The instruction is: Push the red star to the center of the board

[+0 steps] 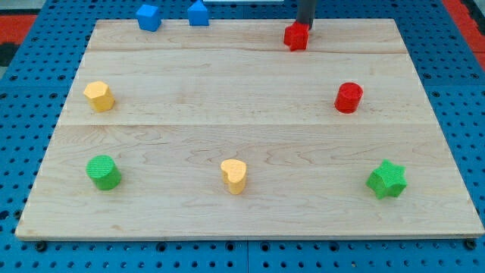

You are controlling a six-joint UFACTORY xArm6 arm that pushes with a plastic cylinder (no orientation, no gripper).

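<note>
The red star [296,36] sits near the top edge of the wooden board [250,136], right of the middle. My tip [304,26] comes down from the view's top and stands right behind the red star, at its upper right side, seemingly touching it. A red cylinder [349,98] stands on the right part of the board, below and right of the star.
A blue cube [148,17] and a blue house-shaped block [198,14] sit at the top left edge. A yellow hexagonal block [99,96] is at the left, a green cylinder [103,172] at bottom left, a yellow heart [234,176] at bottom middle, a green star [387,180] at bottom right.
</note>
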